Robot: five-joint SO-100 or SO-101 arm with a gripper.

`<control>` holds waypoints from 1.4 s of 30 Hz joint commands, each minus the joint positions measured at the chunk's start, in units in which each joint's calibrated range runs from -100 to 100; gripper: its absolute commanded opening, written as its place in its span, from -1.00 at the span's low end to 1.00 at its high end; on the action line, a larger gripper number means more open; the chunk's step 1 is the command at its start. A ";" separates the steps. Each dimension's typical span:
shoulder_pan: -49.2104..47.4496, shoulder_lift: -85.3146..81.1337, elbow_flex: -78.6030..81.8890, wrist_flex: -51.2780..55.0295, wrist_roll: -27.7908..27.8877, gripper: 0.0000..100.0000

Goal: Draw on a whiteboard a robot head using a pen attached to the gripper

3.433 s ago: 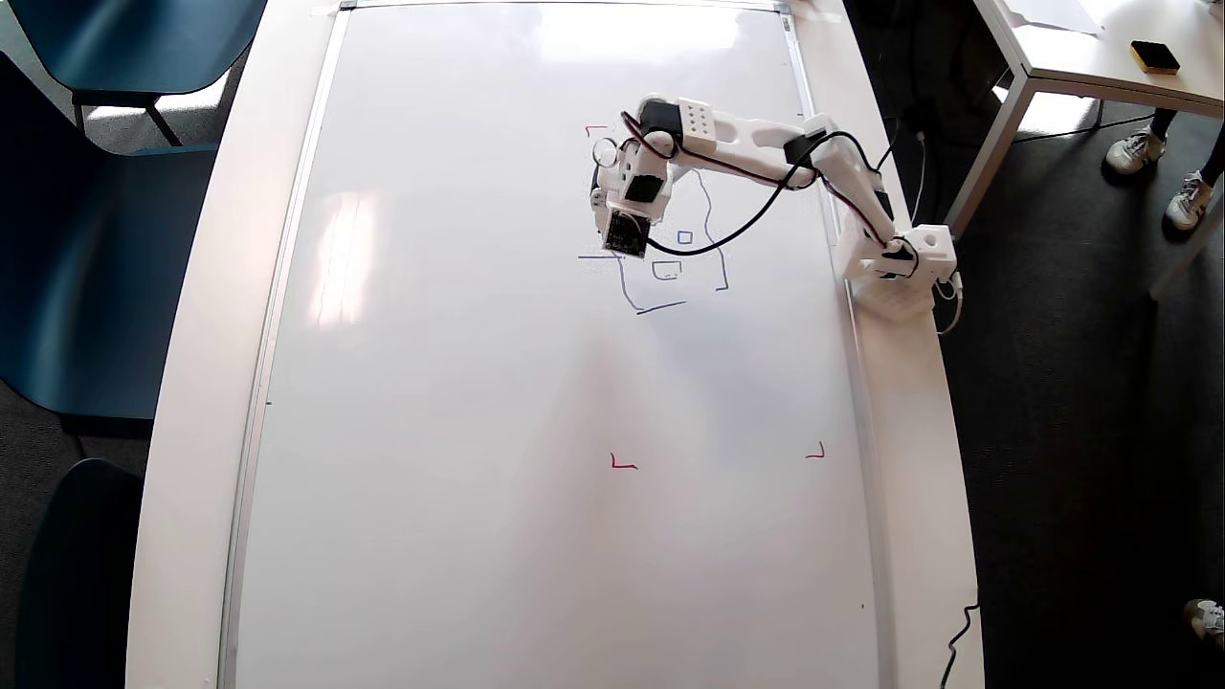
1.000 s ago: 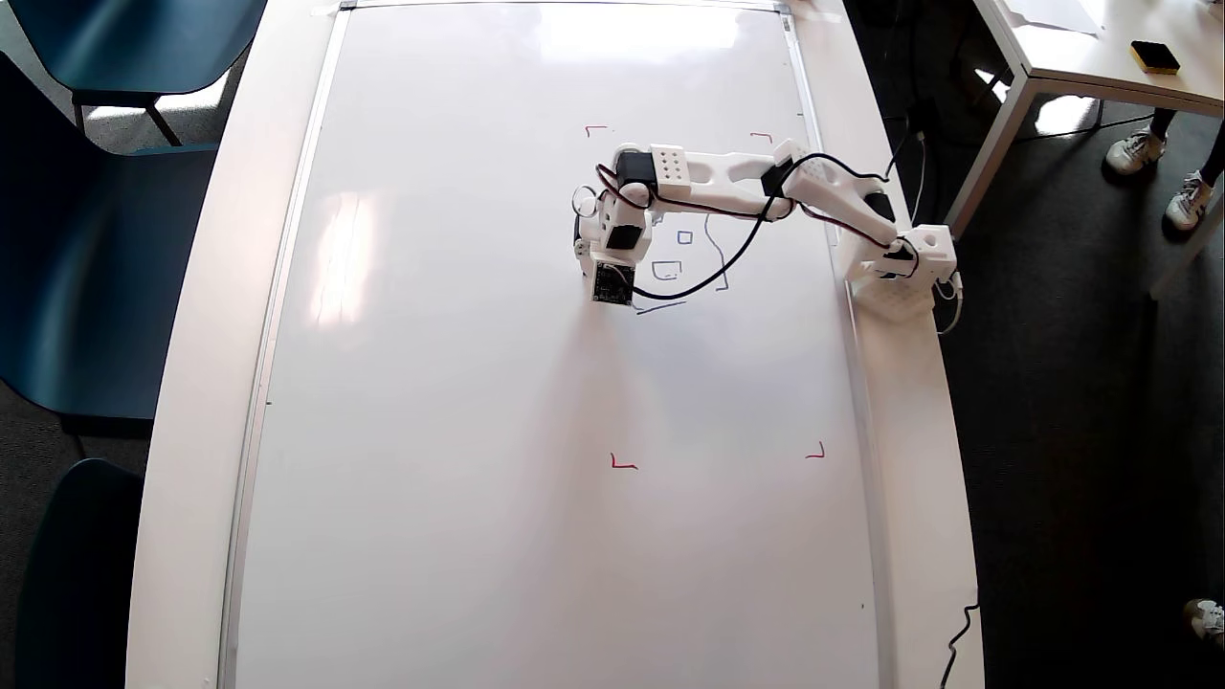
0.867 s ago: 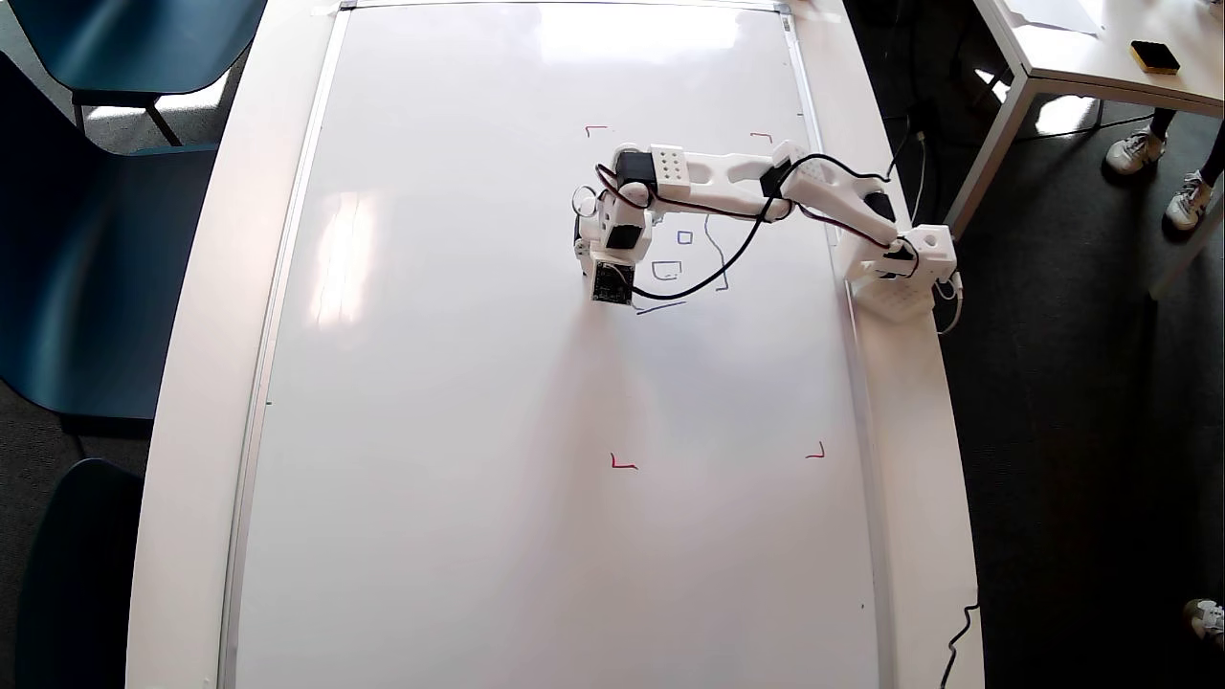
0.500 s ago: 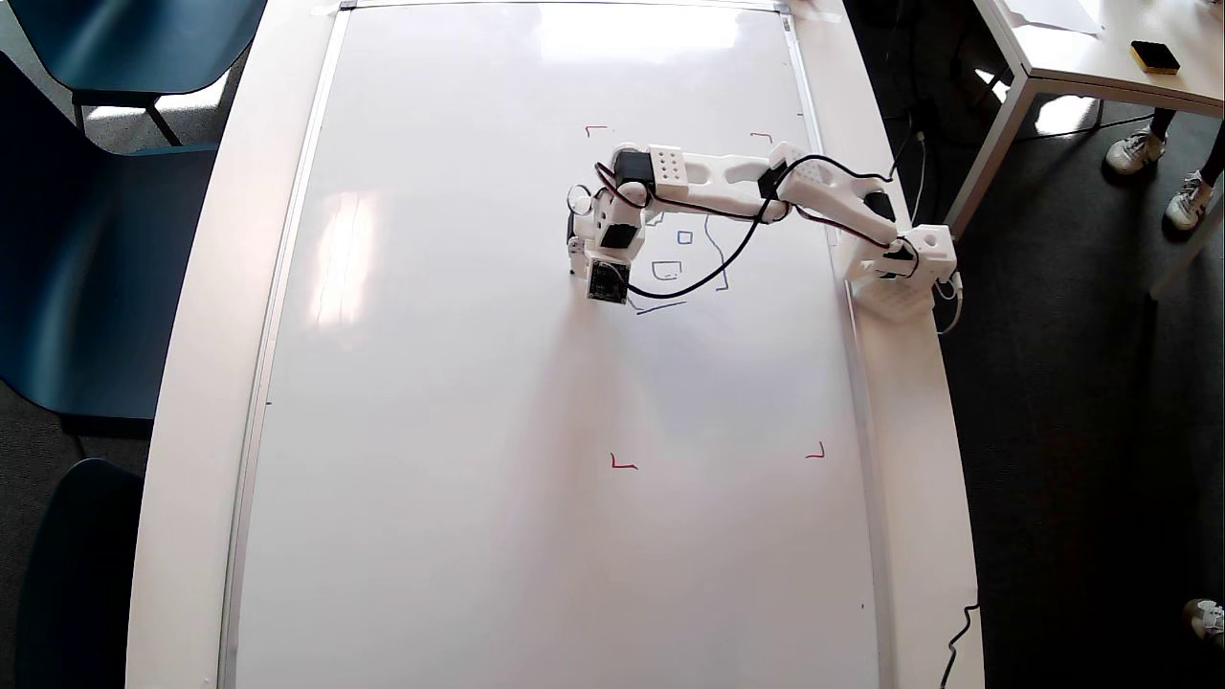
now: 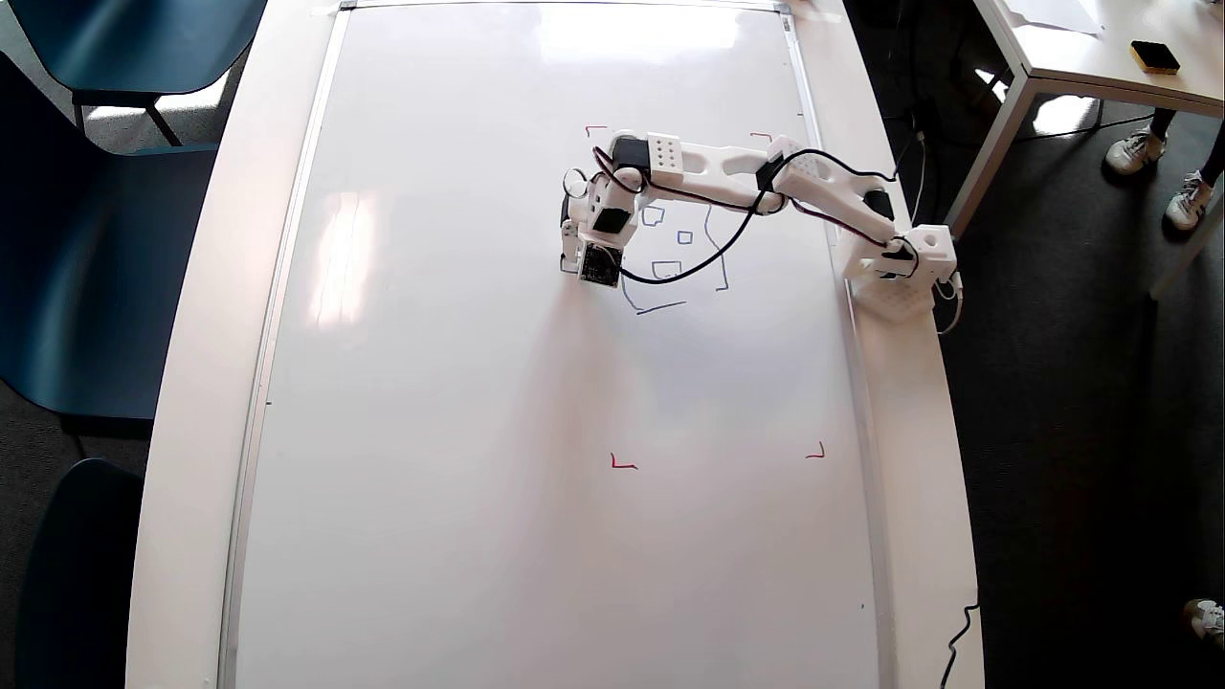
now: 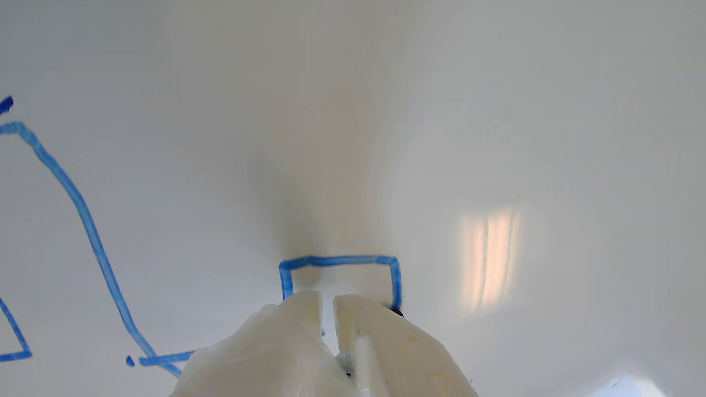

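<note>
Your gripper (image 6: 327, 300) may or may not hold a pen; jaws look closed or nearly so, grasp unclear. Arm hides part of the robot head (image 5: 684, 258).

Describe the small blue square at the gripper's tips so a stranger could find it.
Start at the whiteboard in the wrist view and go to the white gripper at the bottom edge. The small blue square sits right at its tips, partly hidden by them. Unlike the long slanted blue line at left, it is boxy.
</note>
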 commanded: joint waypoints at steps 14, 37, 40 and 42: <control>1.87 -8.05 8.05 1.94 0.09 -0.97; -1.81 -10.40 10.69 2.46 -0.39 -0.97; -1.96 -10.40 10.78 2.46 -0.39 -0.97; -2.03 -10.40 10.78 2.46 -0.39 -0.97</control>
